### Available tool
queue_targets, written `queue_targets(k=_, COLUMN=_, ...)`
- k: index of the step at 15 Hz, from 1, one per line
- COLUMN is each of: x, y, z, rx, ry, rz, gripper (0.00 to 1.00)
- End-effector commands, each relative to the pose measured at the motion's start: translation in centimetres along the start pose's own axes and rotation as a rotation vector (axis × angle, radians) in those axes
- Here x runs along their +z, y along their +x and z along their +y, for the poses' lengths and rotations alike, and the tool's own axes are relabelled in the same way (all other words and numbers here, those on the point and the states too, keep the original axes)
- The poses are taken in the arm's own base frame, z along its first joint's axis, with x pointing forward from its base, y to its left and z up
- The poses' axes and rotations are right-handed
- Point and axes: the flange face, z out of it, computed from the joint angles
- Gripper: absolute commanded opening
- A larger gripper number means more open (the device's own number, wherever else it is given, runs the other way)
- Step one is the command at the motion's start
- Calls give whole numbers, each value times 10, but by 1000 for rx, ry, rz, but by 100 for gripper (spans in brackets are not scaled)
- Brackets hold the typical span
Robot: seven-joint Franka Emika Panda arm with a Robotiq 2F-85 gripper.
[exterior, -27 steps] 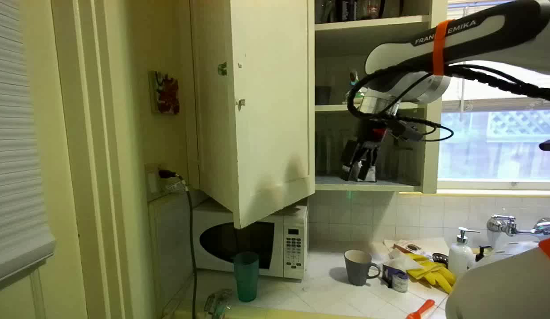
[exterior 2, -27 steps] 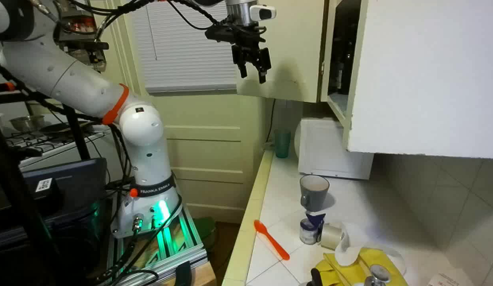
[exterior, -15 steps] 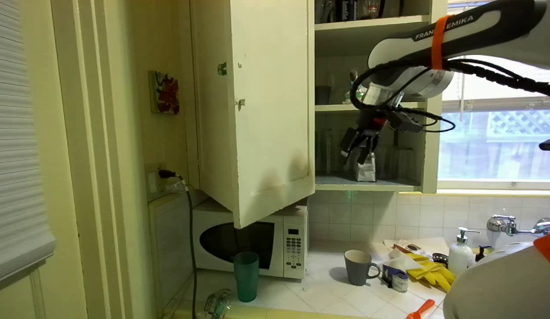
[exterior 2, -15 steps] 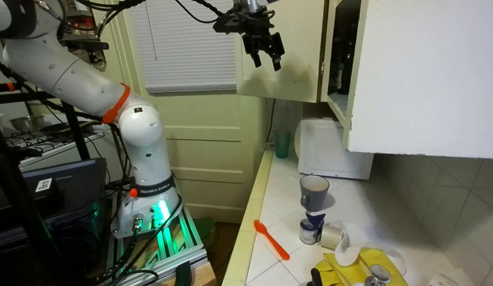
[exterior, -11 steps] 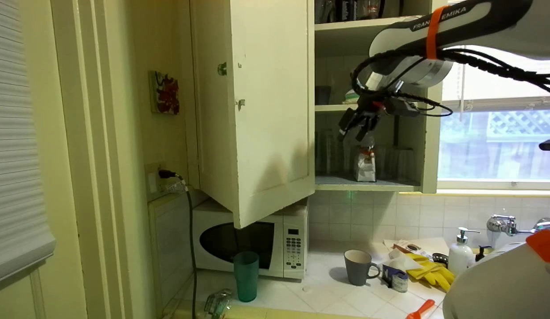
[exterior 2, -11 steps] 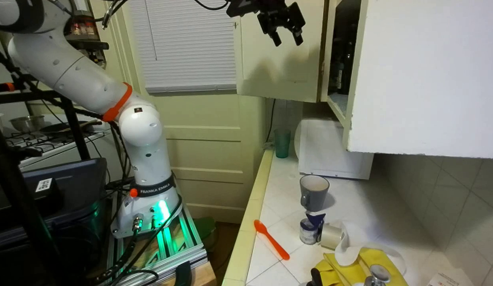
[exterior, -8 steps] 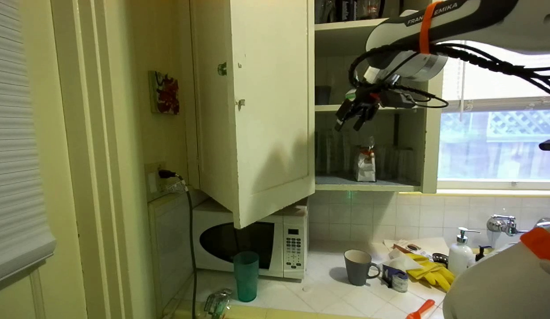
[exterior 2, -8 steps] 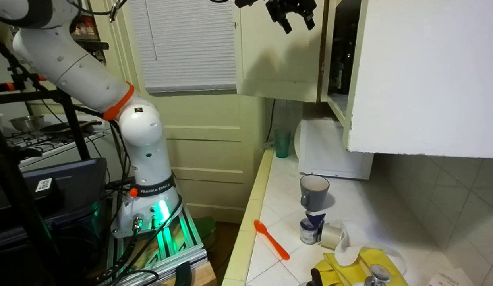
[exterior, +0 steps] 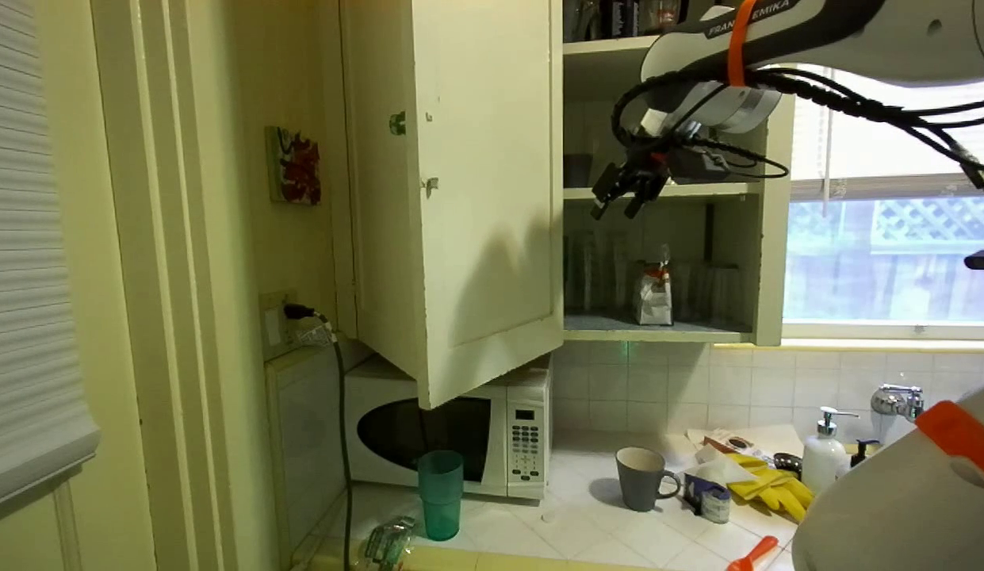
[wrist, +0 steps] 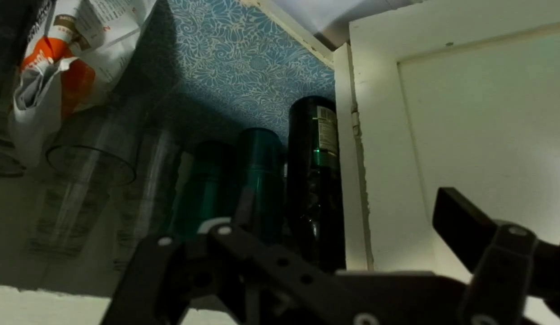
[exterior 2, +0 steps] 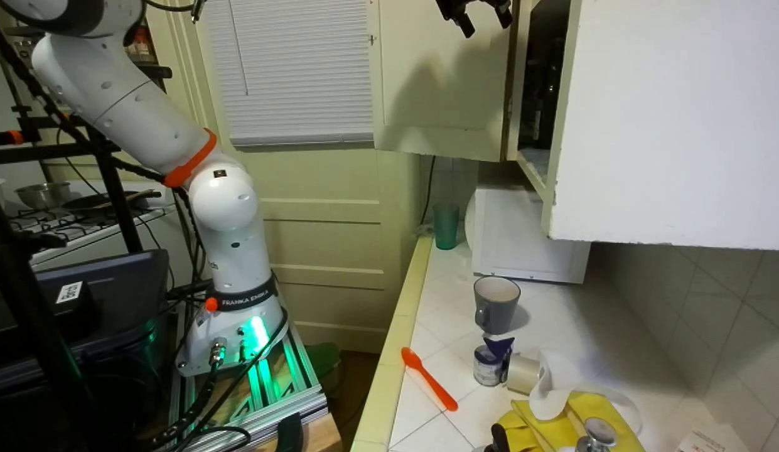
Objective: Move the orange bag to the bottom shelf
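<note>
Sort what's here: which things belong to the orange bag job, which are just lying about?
For the job:
orange bag
bottom shelf, under it
fingers, open, holding nothing

Just lying about:
grey mug
teal cup
orange spoon
yellow gloves

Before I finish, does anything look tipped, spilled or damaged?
The orange bag stands upright on the bottom shelf, no spill visible. The cupboard door looks chipped along its hinge side; on the counter, a pale cylinder seems tipped over.

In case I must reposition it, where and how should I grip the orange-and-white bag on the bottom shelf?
Probably by its crumpled top, from the front of the open cupboard, angled down: the bag stands upright, narrowing there; clear glasses stand behind, and the shelf above likely blocks a straight drop.
</note>
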Motion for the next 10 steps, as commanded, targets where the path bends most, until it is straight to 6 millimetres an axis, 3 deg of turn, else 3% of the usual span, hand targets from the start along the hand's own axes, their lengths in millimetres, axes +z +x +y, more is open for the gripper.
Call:
queue_targets(k=1, x=0, y=1, z=0, rx=0, ry=0, rz=-1, gripper=100)
queue_targets(k=10, x=-28, y=23, z=19, rx=133, ry=-15, rz=21, gripper=100)
